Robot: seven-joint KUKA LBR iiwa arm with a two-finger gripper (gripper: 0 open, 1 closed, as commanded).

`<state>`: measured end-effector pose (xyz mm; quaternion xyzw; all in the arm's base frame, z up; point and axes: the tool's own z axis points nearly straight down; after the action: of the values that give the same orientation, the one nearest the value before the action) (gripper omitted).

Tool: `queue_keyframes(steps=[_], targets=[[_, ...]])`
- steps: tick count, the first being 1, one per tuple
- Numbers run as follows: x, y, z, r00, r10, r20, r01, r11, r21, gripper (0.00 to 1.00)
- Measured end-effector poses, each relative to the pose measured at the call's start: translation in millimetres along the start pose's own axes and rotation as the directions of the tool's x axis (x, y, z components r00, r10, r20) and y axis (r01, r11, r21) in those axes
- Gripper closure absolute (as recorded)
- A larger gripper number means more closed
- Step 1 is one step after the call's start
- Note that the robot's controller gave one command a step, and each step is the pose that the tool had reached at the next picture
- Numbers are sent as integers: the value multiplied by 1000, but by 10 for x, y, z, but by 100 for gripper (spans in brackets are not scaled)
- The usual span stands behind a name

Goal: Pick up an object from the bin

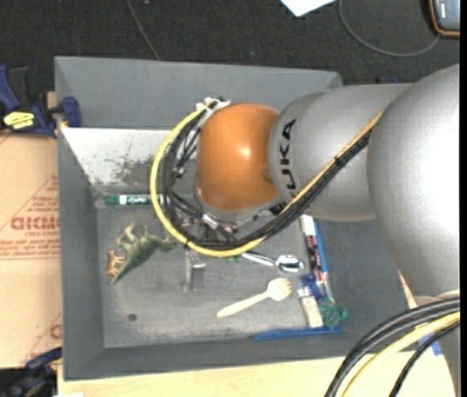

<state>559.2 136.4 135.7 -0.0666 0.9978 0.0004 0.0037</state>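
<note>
My gripper (190, 272) reaches down below the arm's orange cover to the bin floor, left of the middle. A green toy dinosaur (135, 250) lies just to its left, a short gap away. To the right of the gripper lies a metal spoon (271, 261), partly under the arm. A white plastic spoon (254, 300) rests on the floor to the lower right. Nothing shows in the gripper.
A green marker (129, 199) lies along the back-left wall. A white and blue tube (313, 259) runs along the right wall, with a small teal piece (333, 312) at its near end. A blue strip (293, 333) lies by the front wall. The arm covers the bin's middle and right.
</note>
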Motion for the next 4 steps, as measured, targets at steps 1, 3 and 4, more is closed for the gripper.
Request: queue_keyframes(steps=[1, 3, 4], targets=[[-340, 312, 626, 914, -405, 14, 405, 914, 3, 0], [-895, 511, 346, 779, -627, 18, 627, 779, 9, 0], [-1036, 486, 577, 986, -162, 22, 162, 987, -2, 100]])
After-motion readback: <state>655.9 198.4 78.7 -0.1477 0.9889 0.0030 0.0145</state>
